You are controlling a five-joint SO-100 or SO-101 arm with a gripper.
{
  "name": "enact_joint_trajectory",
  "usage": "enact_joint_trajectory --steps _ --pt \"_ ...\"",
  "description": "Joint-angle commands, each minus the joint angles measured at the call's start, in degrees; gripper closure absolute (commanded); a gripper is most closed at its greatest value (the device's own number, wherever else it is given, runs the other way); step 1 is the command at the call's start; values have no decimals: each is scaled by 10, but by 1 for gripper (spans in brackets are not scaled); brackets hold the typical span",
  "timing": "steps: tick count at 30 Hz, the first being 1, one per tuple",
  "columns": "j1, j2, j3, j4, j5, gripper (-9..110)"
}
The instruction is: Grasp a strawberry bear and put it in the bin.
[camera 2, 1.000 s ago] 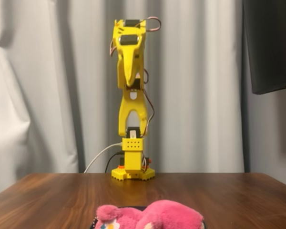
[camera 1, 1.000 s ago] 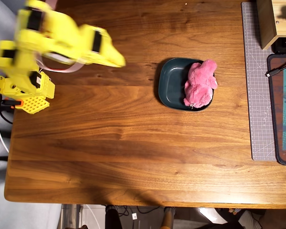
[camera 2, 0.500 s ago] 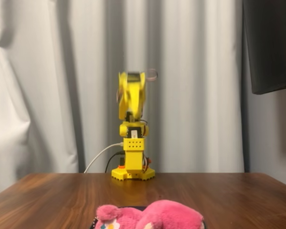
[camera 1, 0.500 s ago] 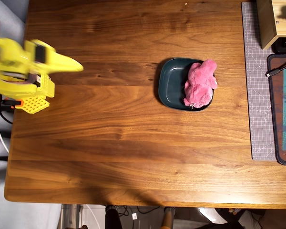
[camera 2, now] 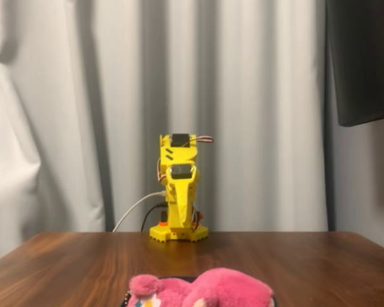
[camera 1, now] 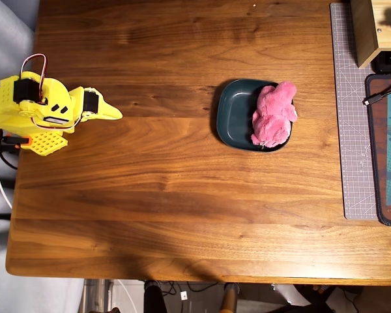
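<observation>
- Strawberry bear (camera 1: 274, 115) lies in the bin (camera 1: 234, 114), filling the 3 o'clock half of that dark teal dish in the overhead view, with its upper end spilling over the rim at about 1 o'clock. Judged from this, the placing looks done or nearly so.
- Pincer (camera 1: 112, 113) is folded back with the yellow arm at the 9 o'clock edge of the desk (camera 1: 169, 195), well apart from the dish. It holds nothing, and its fingers look drawn together into one point, though the fixed view (camera 2: 179, 206) shows it head-on and too small to be sure of a slight gap.
- Risk one: the plush rests partly on the raised rim, not flat on the dish floor. A knock to the desk, or the toy's own soft springiness, could let it slump outward toward 1 or 3 o'clock and roll off onto the wood.
- Risk two: if the arm reaches again, a low approach from 9 o'clock could catch the near rim and shove the light, shallow dish across the smooth surface, carrying or tipping out the bear.
- Risk three: the fuzzy pile may snag on a fingertip during any re-grip, so the toy could lift out with the retreating arm.
- Cutting mat (camera 1: 352, 130) at 3 o'clock sits near; a sliding dish could ride up on its edge.
</observation>
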Motion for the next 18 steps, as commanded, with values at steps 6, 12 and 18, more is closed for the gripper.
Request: enact_joint_trajectory --steps 6,12,18 --pt "9 18 -17 25 5 101" --pt "9 18 -18 25 5 101" --pt "10 18 -18 25 5 101"
